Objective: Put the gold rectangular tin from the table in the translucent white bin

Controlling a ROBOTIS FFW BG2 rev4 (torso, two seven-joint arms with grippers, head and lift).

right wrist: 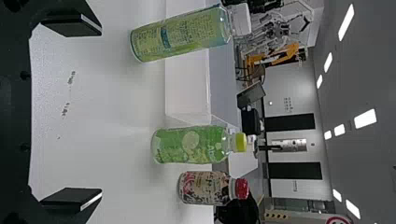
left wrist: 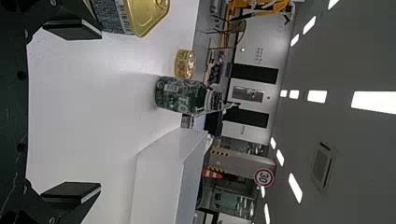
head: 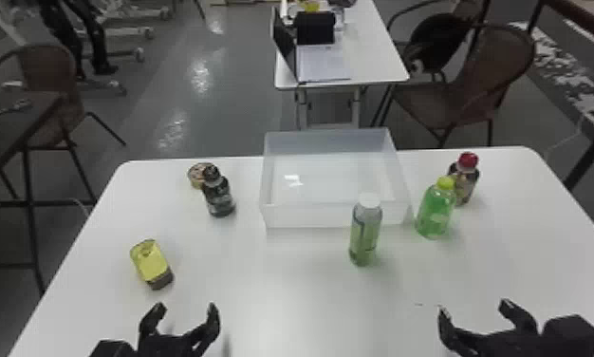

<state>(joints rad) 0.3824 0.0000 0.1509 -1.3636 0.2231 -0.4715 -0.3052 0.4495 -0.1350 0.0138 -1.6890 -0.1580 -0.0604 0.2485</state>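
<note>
Gold rectangular tin [head: 151,260], on table [head: 286,294], near left gripper [head: 184,306], fingers spread; right gripper [head: 474,307], likewise; dark bottle [head: 218,194], beside translucent white bin [head: 301,216]; white-capped bottle [head: 365,232], before it; left wrist view: red-rimmed sign [left wrist: 264,177].

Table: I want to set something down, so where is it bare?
The table is bare in front of the bin, between gold tin and white-capped bottle. Crowded: the green bottle by the red-capped bottle, and the dark bottle by the round tin.

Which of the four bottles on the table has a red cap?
The rightmost bottle, just behind the yellow-capped bottle; the other two have a white cap and a black cap.
</note>
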